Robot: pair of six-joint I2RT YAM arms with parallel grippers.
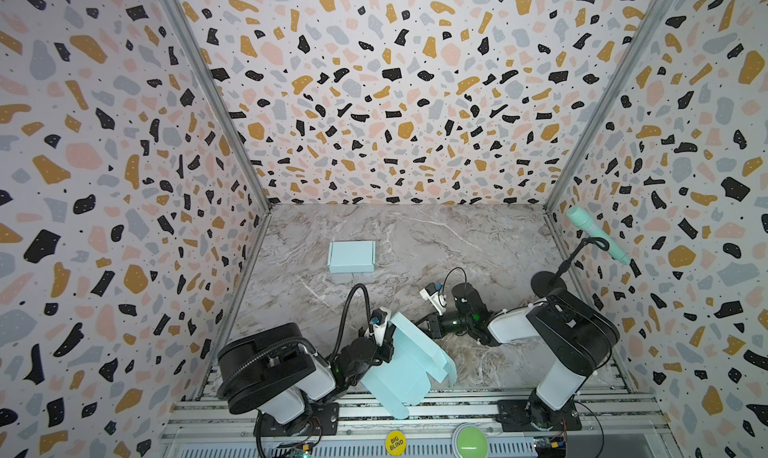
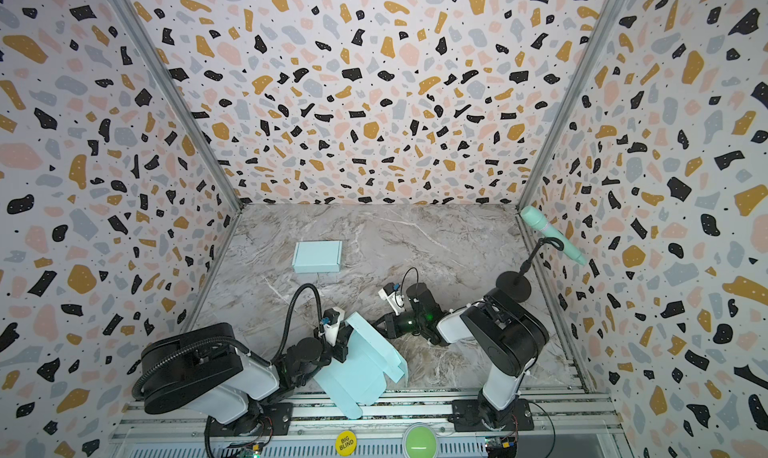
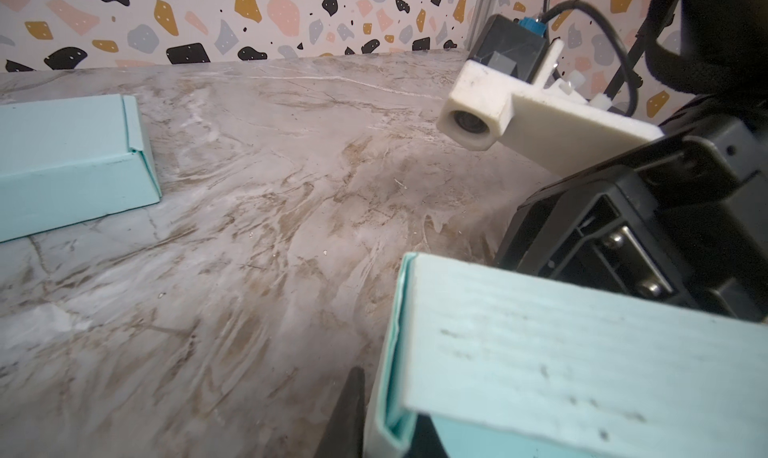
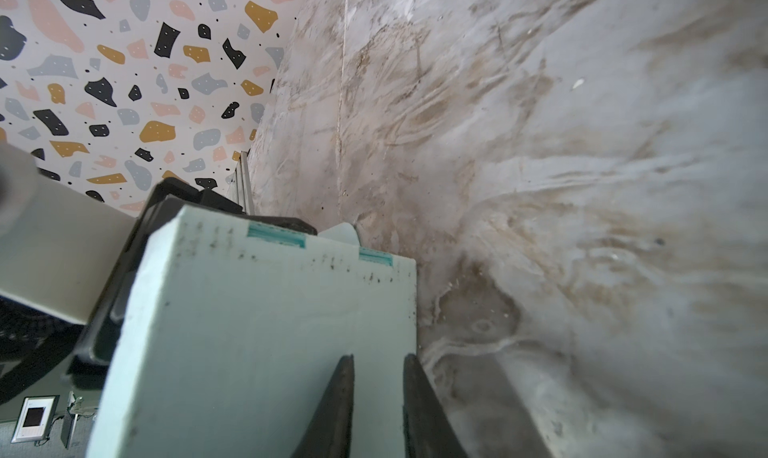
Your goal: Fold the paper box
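The paper box (image 1: 409, 364) is a light-blue, partly folded sheet, held tilted off the table near the front edge in both top views (image 2: 365, 368). My left gripper (image 1: 386, 344) is shut on one of its doubled walls. In the left wrist view that wall (image 3: 561, 352) sits between the two dark fingers of the left gripper (image 3: 386, 418). My right gripper (image 1: 430, 325) is at the raised panel's far face. In the right wrist view its tips (image 4: 378, 358) stand narrowly apart against the panel (image 4: 249, 331), with nothing pinched between them.
A folded light-blue box (image 1: 351, 256) lies at the back left of the marble table (image 1: 457, 244). A mint microphone (image 1: 596, 236) on a black stand is at the right wall. A green button (image 1: 470, 437) and a yellow disc (image 1: 395, 442) sit on the front rail.
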